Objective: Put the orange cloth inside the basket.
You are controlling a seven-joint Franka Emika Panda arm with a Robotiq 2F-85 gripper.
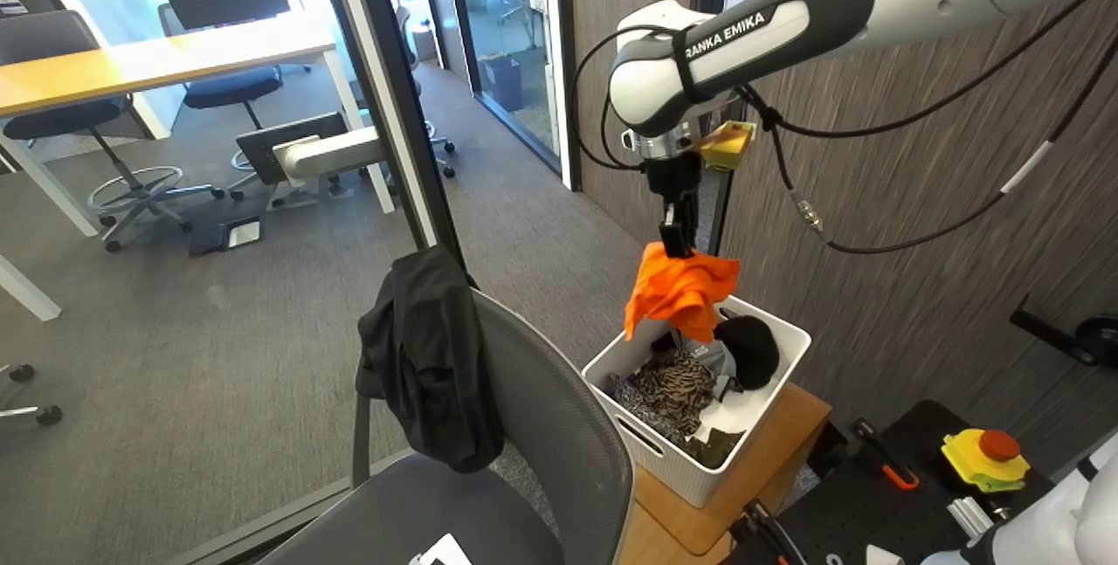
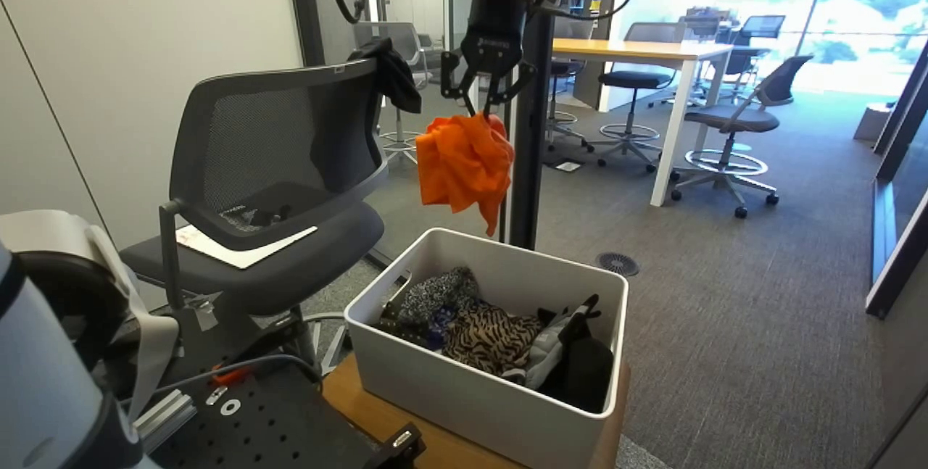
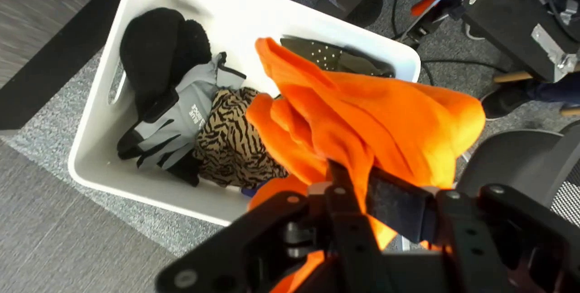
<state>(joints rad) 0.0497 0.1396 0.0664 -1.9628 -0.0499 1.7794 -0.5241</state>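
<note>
The orange cloth [image 1: 686, 292] hangs bunched and folded from my gripper [image 1: 677, 249], and it also shows in an exterior view [image 2: 466, 168]. The fingers [image 2: 478, 112] are shut on it, with a fold pinched between them in the wrist view [image 3: 358, 177]. The white basket [image 1: 665, 466] stands below, and it shows in an exterior view [image 2: 464, 407] too. The cloth hangs above the basket's rim level; in the wrist view the cloth [image 3: 398, 121] covers part of the basket [image 3: 247, 5]. I cannot tell exactly how much of it lies over the opening.
The basket holds a tiger-striped cloth [image 3: 233, 143], grey gloves [image 3: 192, 103], a black item [image 3: 154, 53] and dark dotted fabric [image 3: 337, 57]. It stands on a wooden surface [image 1: 777, 434]. A mesh chair [image 1: 559, 425] with a black garment [image 1: 432, 355] is beside it.
</note>
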